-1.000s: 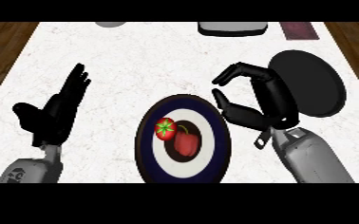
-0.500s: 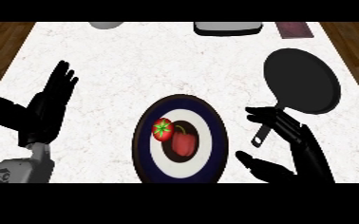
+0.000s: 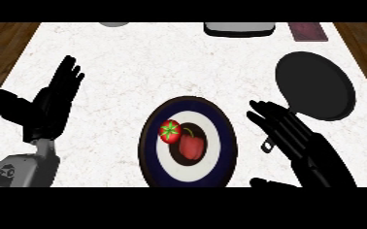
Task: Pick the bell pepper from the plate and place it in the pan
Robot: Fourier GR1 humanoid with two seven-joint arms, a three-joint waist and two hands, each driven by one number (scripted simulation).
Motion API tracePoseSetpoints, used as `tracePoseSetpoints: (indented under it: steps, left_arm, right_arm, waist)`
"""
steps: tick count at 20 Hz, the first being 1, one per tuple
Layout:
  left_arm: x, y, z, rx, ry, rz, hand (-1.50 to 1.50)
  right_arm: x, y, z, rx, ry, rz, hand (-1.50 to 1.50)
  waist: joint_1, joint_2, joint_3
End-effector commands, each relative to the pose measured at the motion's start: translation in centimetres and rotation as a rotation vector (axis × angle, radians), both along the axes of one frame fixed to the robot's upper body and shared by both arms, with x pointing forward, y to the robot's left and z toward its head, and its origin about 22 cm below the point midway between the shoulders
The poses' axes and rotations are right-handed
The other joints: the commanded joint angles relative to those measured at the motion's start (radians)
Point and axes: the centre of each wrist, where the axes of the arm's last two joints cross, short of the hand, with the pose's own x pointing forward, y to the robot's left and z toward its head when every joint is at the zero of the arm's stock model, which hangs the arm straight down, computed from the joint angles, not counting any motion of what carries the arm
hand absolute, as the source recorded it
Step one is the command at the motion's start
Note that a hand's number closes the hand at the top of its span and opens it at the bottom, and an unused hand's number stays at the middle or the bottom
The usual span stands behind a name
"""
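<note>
A red bell pepper (image 3: 191,145) with a green stem end (image 3: 170,130) lies on a round plate (image 3: 220,145) with a dark blue rim and white ring, low in the middle of the counter. A black pan (image 3: 315,85) sits to the upper right, its handle running down toward my right hand. My right hand (image 3: 301,143) is open with straight fingers, right of the plate and apart from the pepper, lying over the pan's handle. My left hand (image 3: 52,102) rests open at the left edge, fingers up.
Along the counter's far edge stand a white-grey container (image 3: 239,28), a dark red flat object (image 3: 309,31) and part of a grey round thing (image 3: 113,24). Wooden floor shows past the white marble counter (image 3: 158,68) at both upper corners.
My right hand has uncurled and dropped back toward the lower right, off the pan's front, and now lies open beside the plate. The left hand has shifted slightly left. The pepper has not moved.
</note>
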Motion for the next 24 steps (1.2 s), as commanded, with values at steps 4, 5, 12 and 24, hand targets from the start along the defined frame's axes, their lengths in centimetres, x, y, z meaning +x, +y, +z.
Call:
tracePoseSetpoints:
  steps: [4,5,12,24]
  left_arm:
    - [-0.4,-1.2,-0.5,-0.004,0.003,-0.018,0.0]
    - [0.3,-0.7,0.6,-0.002,-0.002,-0.025,0.0]
    - [0.2,-1.3,-0.7,-0.006,0.015,-0.03,0.0]
    - [0.5,0.0,-0.3,0.003,0.006,0.008,0.0]
  right_arm:
    - [0.2,4.7,3.0,-0.317,0.075,-0.073,-1.5]
    - [1.9,5.6,2.0,-0.353,0.104,-0.061,-1.5]
    - [3.1,9.7,1.8,-0.612,0.379,-0.04,-1.5]
    - [-1.0,14.2,1.0,-0.853,0.32,-0.097,-1.5]
  waist:
    - [0.019,0.0,-0.001]
    - [0.024,0.004,0.0]
    - [0.024,0.005,0.0]
    - [0.002,0.001,0.002]
